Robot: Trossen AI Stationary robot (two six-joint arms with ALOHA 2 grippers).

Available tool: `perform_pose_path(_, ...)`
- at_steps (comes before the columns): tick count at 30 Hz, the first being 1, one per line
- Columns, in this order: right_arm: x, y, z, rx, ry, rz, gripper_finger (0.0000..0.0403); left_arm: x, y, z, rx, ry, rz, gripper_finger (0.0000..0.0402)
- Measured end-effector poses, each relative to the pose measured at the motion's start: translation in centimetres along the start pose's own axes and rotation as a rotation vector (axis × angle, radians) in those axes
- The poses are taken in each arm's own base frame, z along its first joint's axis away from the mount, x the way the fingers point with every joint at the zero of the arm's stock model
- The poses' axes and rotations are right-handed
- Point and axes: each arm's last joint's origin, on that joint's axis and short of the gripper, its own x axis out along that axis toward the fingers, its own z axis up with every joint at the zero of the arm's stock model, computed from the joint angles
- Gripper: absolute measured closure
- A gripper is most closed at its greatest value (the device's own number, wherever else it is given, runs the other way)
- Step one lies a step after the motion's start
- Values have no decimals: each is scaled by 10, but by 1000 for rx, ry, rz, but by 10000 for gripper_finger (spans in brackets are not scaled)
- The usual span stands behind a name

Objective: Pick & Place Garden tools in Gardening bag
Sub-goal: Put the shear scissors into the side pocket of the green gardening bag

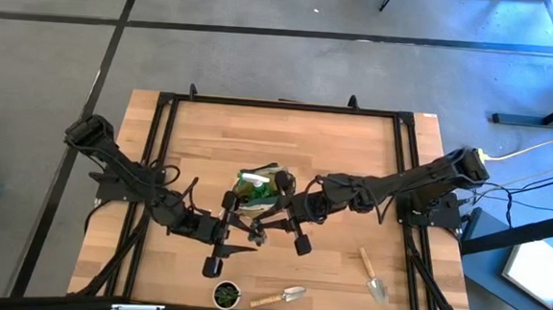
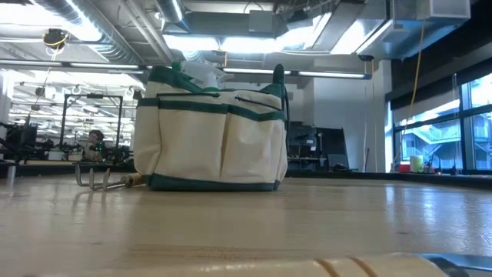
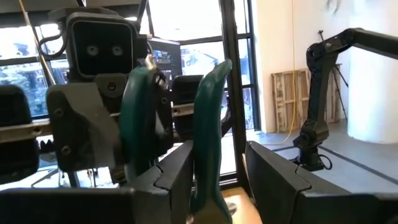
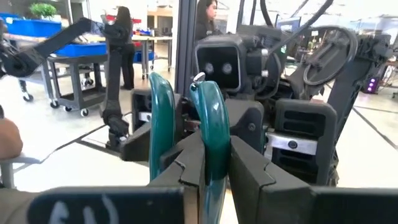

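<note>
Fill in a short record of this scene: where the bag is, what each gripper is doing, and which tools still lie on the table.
bag: the bag stands upright at the table's middle
left gripper: the left gripper is part open around one of two green handles
right gripper: the right gripper is shut on the other one
handles belong to: cannot tell
on table: two trowels, fork
other: plant pot at the near edge

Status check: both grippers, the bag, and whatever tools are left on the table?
Left gripper is part open around a green handle; right gripper clamps the other. Bag mid-table. Two trowels lie on the table, beside a small pot.
</note>
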Motion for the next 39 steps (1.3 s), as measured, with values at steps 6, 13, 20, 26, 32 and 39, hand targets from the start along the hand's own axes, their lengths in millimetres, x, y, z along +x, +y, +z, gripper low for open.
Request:
perform_pose_path(6,4,-3,-4,1,-12,-11,356,0,0,0,-1,0,4,263)
perform_pose_path(13,3,-3,-3,7,-12,-12,356,0,0,0,-17,-1,7,278)
perform_pose_path(20,3,-4,-3,19,-9,-10,356,0,1,0,-73,5,48,347)
perform_pose_path(26,3,-4,-3,22,-10,-10,356,0,1,0,-75,5,50,358)
perform_pose_path(32,2,-4,-3,19,-12,-13,311,0,1,0,-79,8,48,358)
perform_pose_path(39,2,-4,-2,41,-13,-88,208,0,1,-1,-79,11,46,358)
